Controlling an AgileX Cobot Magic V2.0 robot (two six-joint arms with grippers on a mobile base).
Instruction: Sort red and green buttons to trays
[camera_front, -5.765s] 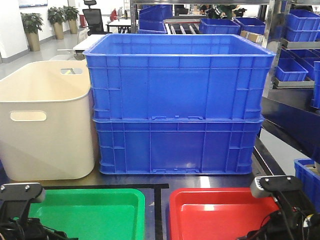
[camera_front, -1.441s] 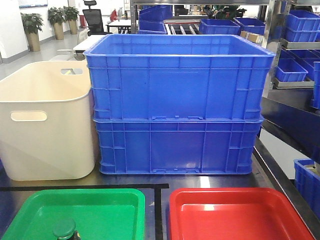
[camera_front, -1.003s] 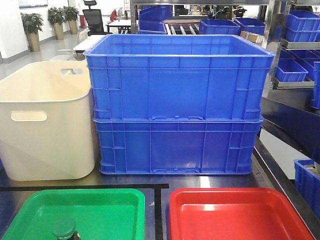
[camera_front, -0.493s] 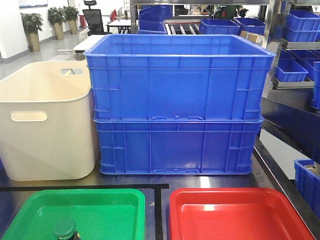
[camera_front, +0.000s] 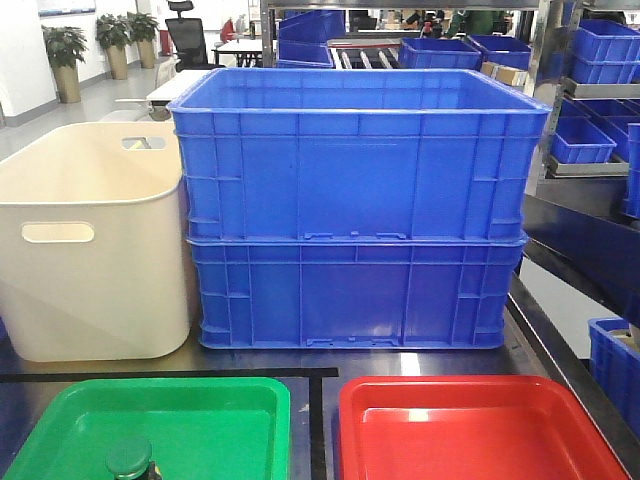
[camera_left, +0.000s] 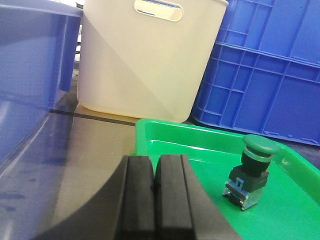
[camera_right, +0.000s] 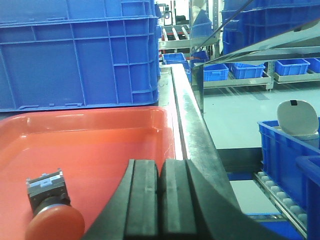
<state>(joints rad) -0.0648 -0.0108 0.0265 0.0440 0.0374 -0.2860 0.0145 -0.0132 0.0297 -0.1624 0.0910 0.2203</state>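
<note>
A green button (camera_left: 252, 170) with a dark body and metal base lies inside the green tray (camera_left: 165, 135); its cap also shows at the bottom of the front view (camera_front: 130, 458), in the green tray (camera_front: 200, 395). A red button (camera_right: 50, 210) lies on its side in the red tray (camera_right: 100, 135), which also shows in the front view (camera_front: 470, 420). My left gripper (camera_left: 155, 172) is shut and empty, left of the green button. My right gripper (camera_right: 159, 177) is shut and empty, right of the red button. Neither gripper shows in the front view.
Two stacked deep blue crates (camera_front: 355, 200) stand behind the trays, with a tall cream tub (camera_front: 90, 240) to their left. A steel table edge (camera_right: 192, 125) runs right of the red tray. More blue bins (camera_right: 285, 145) sit on the floor and shelves to the right.
Nearly six seconds ago both arms stood over the front of the trays and no button showed. They have since left the front view, and the green button lies in the green tray. Nothing moved in the last second.
</note>
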